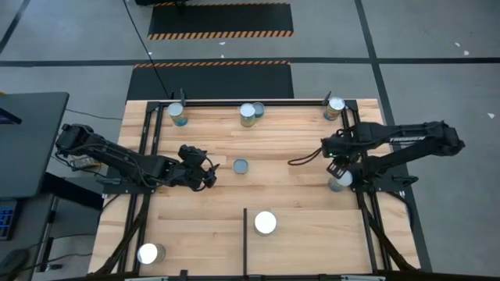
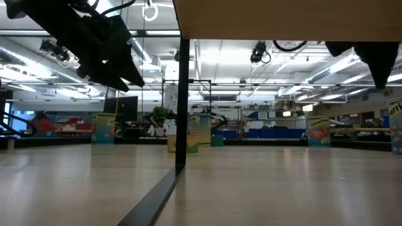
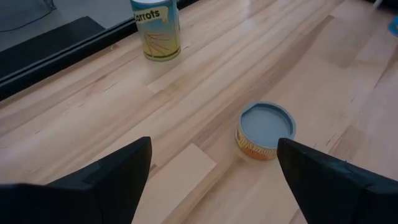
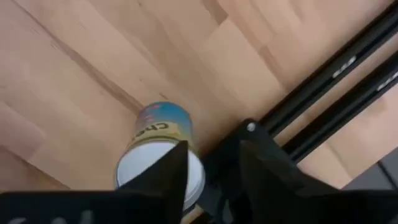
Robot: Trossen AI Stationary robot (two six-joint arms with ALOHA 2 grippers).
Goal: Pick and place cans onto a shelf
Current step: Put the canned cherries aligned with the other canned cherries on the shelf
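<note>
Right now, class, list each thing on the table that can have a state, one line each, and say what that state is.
Left gripper: jaws open, empty, near the short can.
Short can: upright, dull blue-grey top, untouched.
Right gripper: jaws partly apart above the can by the rail.
Can by the rail: upright, beside the black right rail.
Carrots can: upright, standing free.
Front centre can: upright.

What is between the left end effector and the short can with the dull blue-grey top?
Nothing visible: only bare light-wood tabletop lies between the open left end effector and the short dull blue-grey-topped can.
</note>
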